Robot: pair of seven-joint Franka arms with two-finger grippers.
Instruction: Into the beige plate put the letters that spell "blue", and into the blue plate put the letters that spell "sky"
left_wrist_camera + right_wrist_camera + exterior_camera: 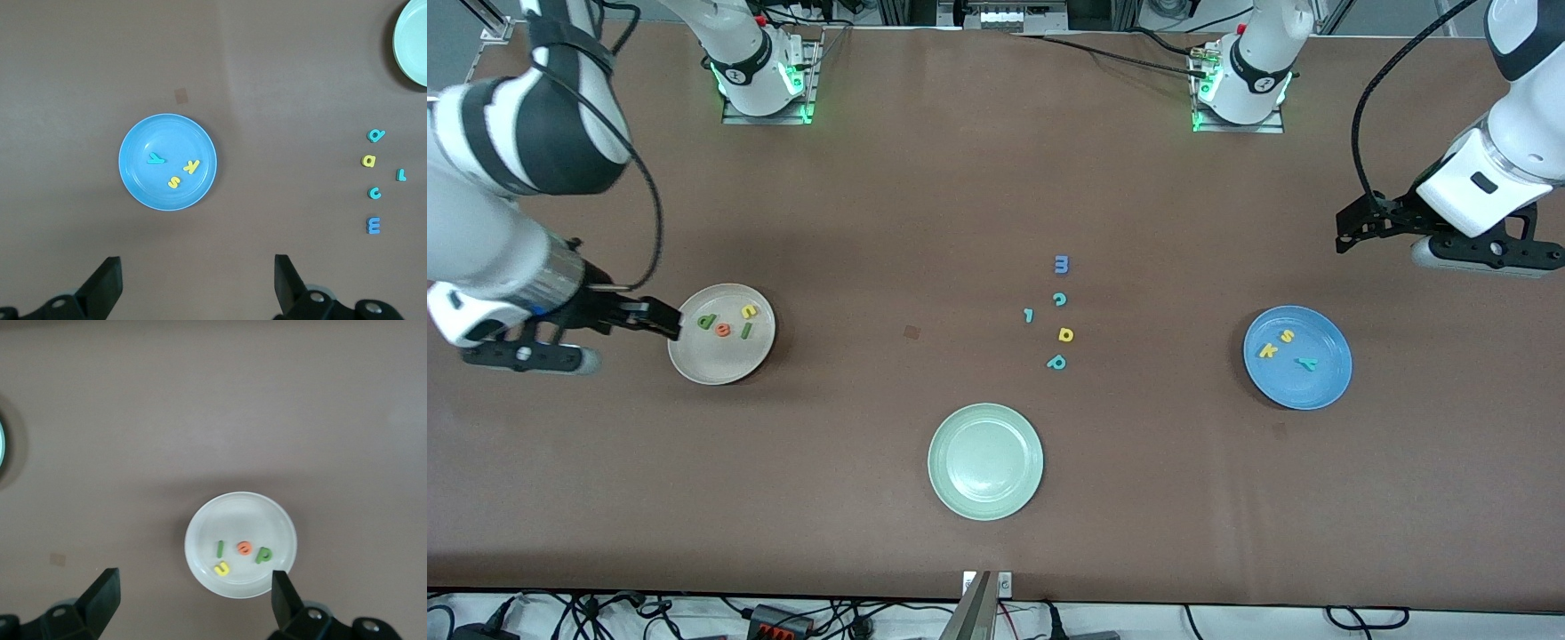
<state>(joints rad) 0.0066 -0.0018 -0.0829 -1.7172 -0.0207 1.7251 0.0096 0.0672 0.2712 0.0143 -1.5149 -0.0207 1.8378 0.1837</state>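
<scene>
Beige plate (694, 363), toward right arm's end of table, holds green b (707, 321), orange e (722, 330), green l (744, 331), yellow u (749, 310).
Blue plate (1303, 396), toward left arm's end, holds yellow s (1288, 336) at 12 o'clock, yellow k (1267, 351) at 9, teal y (1306, 363) near centre.
Right gripper (665, 322) at beige plate's 9 o'clock rim, fingers wide, empty.
Left gripper (1343, 233) over bare table at blue plate's 1 o'clock, fingers wide, empty.
Pale green plate (947, 498) and five loose letters (1059, 315) mid-table.

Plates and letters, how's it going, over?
Left gripper open, up by blue plate; right gripper open beside beige plate. Both words plated. Nothing blocking.
</scene>
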